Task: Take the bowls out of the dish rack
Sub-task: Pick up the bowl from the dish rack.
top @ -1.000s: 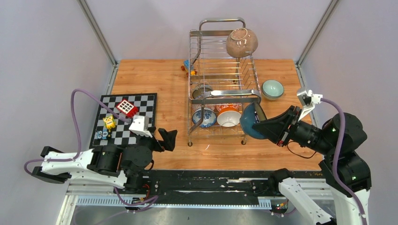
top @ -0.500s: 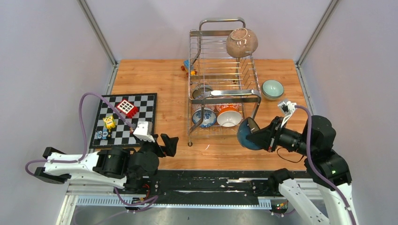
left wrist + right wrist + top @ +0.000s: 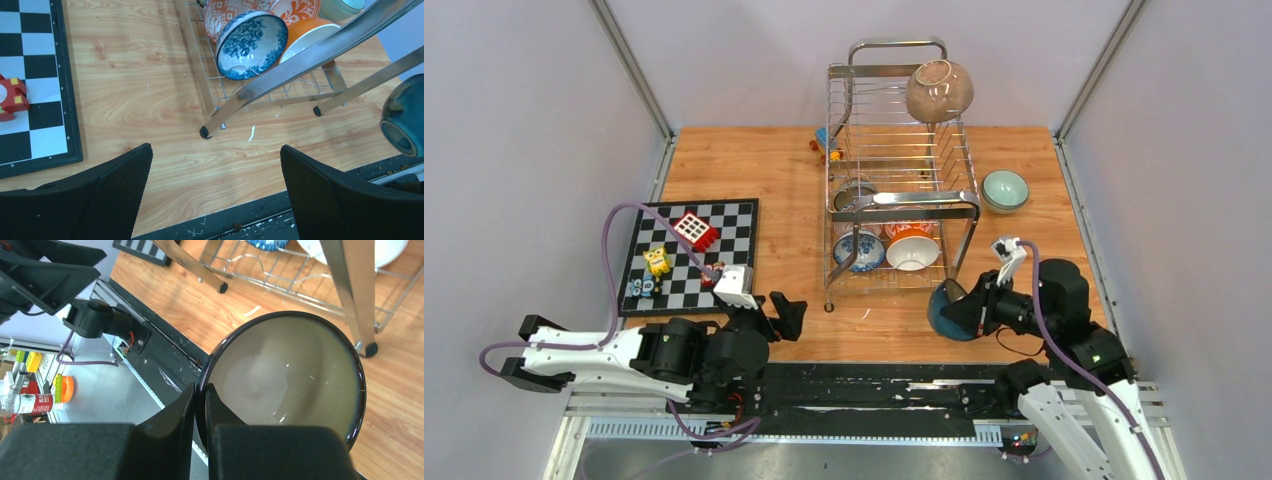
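The chrome dish rack [image 3: 914, 200] stands mid-table. A speckled brown bowl [image 3: 939, 90] leans on its upper tier. In its lower tier are a blue-white bowl [image 3: 860, 250], an orange-white bowl [image 3: 912, 252], a red patterned bowl [image 3: 910, 230] and a dark striped bowl [image 3: 854, 193]. My right gripper [image 3: 200, 390] is shut on the rim of the dark teal bowl [image 3: 285, 375], held tilted near the table's front edge [image 3: 946, 310], outside the rack. My left gripper [image 3: 215, 165] is open and empty, well above the table in front of the rack's left leg [image 3: 204, 132].
A mint green bowl [image 3: 1005, 190] sits on the table right of the rack. A chequered board [image 3: 686, 255] with toy blocks lies at the left. Small coloured blocks [image 3: 826, 145] lie behind the rack. The black table edge rail [image 3: 874, 385] runs just below both grippers.
My right gripper has carried the dark teal bowl away from the rack's front right corner, toward me and lower. My left gripper has moved lower.
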{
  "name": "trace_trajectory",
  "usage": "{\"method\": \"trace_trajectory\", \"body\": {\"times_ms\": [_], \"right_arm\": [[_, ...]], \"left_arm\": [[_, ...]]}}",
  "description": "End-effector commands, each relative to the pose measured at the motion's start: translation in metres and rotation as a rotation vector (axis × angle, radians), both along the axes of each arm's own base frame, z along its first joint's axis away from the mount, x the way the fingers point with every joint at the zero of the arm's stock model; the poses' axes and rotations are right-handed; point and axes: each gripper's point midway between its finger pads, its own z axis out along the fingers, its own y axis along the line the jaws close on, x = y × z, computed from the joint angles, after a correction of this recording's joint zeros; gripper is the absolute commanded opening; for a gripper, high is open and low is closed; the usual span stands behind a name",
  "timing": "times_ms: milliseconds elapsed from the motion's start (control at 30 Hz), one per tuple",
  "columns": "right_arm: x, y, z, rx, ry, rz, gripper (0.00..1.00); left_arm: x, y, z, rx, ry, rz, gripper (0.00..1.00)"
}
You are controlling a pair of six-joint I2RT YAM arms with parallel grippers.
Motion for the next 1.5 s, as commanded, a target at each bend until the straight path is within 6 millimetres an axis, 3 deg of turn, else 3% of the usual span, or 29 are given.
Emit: {"method": "trace_trajectory", "body": {"times_ms": [0,367,733,1000,1267,1467], "right_arm": [[0.007,0.005,0.005,0.038,-0.065,-0.022,0.02],[0.022,0.001,-0.056,-0.151,0.015,-0.165,0.02],[0.022,0.034,-0.076,-0.317,-0.094,-0.18,0.02],[0.006,0.072,-0.076,-0.474,-0.228,-0.078,0.02],[-0.024,0.106,-0.083,-0.599,-0.352,0.152,0.02],[-0.054,0.131,-0.093,-0.701,-0.475,0.374,0.02]], "left_arm": [[-0.001,-0.003,-0.009,-0.035,0.024,0.014,1.0],[-0.004,0.001,-0.021,-0.036,0.052,0.015,1.0],[-0.005,0.013,-0.027,-0.066,0.077,0.018,0.99],[-0.005,0.016,-0.025,-0.062,0.073,0.017,0.99],[-0.006,0.024,-0.015,-0.06,0.072,0.0,1.0],[-0.019,0.002,0.007,-0.046,0.055,-0.171,1.0]]}}
